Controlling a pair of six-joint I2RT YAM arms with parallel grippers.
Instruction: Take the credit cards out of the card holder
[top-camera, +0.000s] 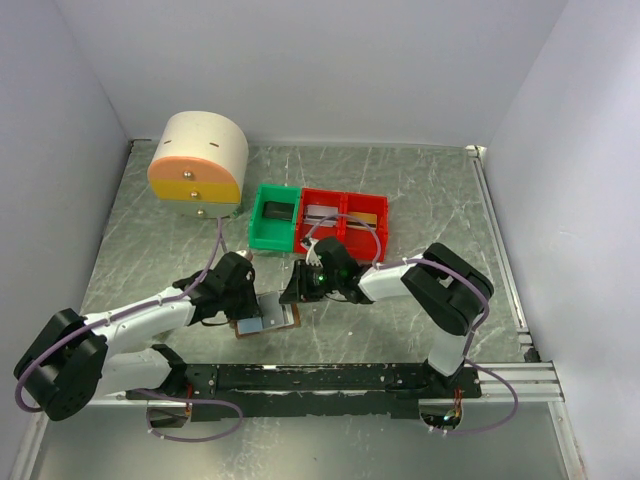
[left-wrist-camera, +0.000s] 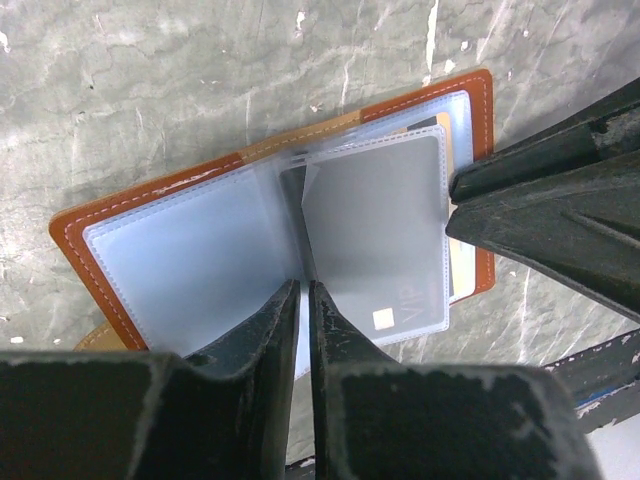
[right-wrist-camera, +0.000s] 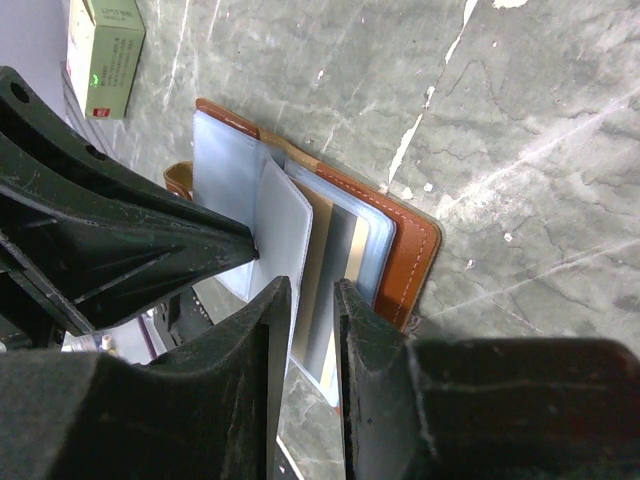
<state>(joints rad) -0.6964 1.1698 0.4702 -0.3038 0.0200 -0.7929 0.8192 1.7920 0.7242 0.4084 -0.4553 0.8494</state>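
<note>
- Card holder (left-wrist-camera: 190, 250) lies open and flat on the table (left-wrist-camera: 150, 70), directly ahead of and beneath the left gripper (left-wrist-camera: 300, 292). Its long axis runs crosswise to those fingers, with the spine running to the gap between them.
- That left gripper is narrow. A clear leaf rises into its slot at the spine and looks pinched there.
- From the opposite side the right gripper (right-wrist-camera: 312, 292) meets the outer edge of the loaded half, so it is the hand nearer the cards. Its jaws are narrow; whether they grip a card, a sleeve or nothing, I cannot tell.
- Brown stitched cover, pale-blue translucent sleeves. A card marked VIP (left-wrist-camera: 400, 312) shows through one sleeve, and cream and grey card edges (right-wrist-camera: 322, 235) are stacked behind.
</note>
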